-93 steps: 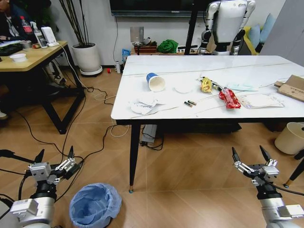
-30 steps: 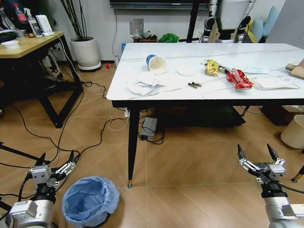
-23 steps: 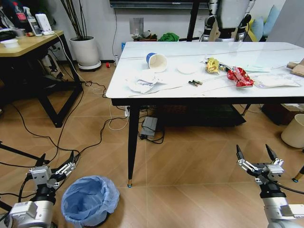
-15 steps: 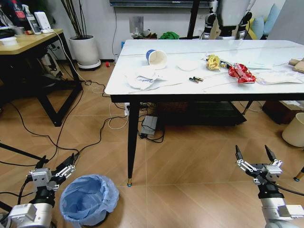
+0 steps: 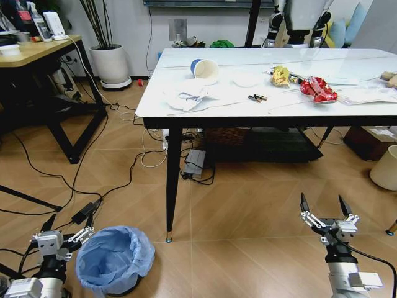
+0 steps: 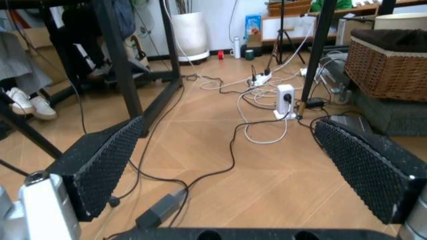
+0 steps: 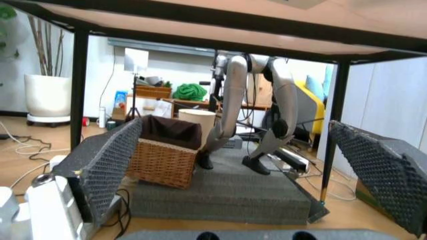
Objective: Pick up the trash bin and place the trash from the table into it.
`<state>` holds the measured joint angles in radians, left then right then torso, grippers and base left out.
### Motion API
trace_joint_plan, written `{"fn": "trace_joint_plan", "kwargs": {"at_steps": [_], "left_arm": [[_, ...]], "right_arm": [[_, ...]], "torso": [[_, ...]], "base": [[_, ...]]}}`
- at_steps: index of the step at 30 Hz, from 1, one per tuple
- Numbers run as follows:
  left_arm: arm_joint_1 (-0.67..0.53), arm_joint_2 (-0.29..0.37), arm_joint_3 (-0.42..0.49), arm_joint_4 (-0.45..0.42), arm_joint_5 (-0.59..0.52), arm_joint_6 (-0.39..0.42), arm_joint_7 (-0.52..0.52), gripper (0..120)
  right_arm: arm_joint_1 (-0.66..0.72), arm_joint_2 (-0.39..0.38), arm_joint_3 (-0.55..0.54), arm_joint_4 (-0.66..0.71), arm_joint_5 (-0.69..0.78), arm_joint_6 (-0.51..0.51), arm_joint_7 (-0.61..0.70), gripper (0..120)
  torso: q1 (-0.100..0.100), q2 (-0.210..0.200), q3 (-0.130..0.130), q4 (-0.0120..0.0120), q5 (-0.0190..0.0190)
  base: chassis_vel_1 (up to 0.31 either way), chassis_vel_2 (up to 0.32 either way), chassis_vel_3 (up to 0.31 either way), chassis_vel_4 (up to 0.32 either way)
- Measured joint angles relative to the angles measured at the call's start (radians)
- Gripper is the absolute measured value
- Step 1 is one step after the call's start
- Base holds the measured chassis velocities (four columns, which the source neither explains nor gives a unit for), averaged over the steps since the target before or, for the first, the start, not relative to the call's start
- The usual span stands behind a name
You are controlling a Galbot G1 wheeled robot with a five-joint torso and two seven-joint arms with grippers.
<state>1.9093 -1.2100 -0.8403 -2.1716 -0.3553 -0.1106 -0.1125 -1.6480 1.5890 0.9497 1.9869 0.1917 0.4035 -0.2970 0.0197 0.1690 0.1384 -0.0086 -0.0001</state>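
The trash bin (image 5: 115, 259), lined with a crinkly light-blue bag, stands on the floor near the table's front left leg. My left gripper (image 5: 64, 225) hovers open just to its left, low over the floor. My right gripper (image 5: 322, 207) is open above the floor in front of the table (image 5: 347, 108). On the white tabletop lies the trash: a blue-and-white paper cup (image 5: 205, 69) on its side, crumpled white paper (image 5: 186, 95), a yellow wrapper (image 5: 281, 76), a red wrapper (image 5: 318, 89) and a clear packet (image 5: 368, 94). In both wrist views the dark pads (image 6: 103, 162) (image 7: 107, 162) stand wide apart.
Cables (image 5: 74, 180) trail across the wood floor to the left. A wooden desk (image 5: 37, 53) on black legs and a white planter (image 5: 113, 65) stand at the back left. A wicker basket (image 7: 163, 157) sits under the table. A cream bin (image 5: 386, 167) is at the right.
The camera has dropped and tilted, so the table sits higher in the picture. Both grippers sit lower in view and stay open. The bin has not moved on the floor.
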Motion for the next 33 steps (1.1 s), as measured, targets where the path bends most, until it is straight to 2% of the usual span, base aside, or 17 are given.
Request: {"fn": "trace_joint_plan", "kwargs": {"at_steps": [12,21,28,29,33], "left_arm": [[-0.01,-0.026,0.012,0.008,0.004,-0.001,0.004,100],[-0.009,-0.051,0.015,0.036,0.01,0.009,0.007,100],[-0.005,-0.03,-0.003,0.095,-0.024,0.016,-0.004,100],[-0.001,-0.009,-0.02,0.121,-0.036,0.017,-0.017,100],[0.008,0.008,-0.029,0.141,-0.058,0.018,-0.033,100]], "right_arm": [[-0.006,-0.01,-0.004,-0.005,-0.002,0.002,-0.002,100],[0.001,-0.012,-0.013,-0.008,-0.003,0.001,-0.002,100],[0.032,0.012,-0.018,-0.03,-0.001,0.001,-0.003,100],[0.054,0.019,-0.02,-0.047,-0.001,0.006,-0.007,100],[0.077,0.019,-0.031,-0.061,-0.007,0.012,-0.012,100]], "torso": [[-0.008,-0.034,-0.026,-0.0002,0.0001],[-0.014,-0.07,-0.056,-0.0002,0.0001],[-0.016,-0.085,-0.069,-0.0002,0.0],[-0.016,-0.087,-0.071,0.0,0.0],[-0.016,-0.087,-0.072,-0.0002,0.0001]], "base": [[0.0,0.0,0.0,0.0],[0.0,0.0,0.0,0.0],[0.0,0.0,0.0,0.0],[0.0,0.0,0.0,0.0],[0.0,0.0,0.0,0.0]]}}
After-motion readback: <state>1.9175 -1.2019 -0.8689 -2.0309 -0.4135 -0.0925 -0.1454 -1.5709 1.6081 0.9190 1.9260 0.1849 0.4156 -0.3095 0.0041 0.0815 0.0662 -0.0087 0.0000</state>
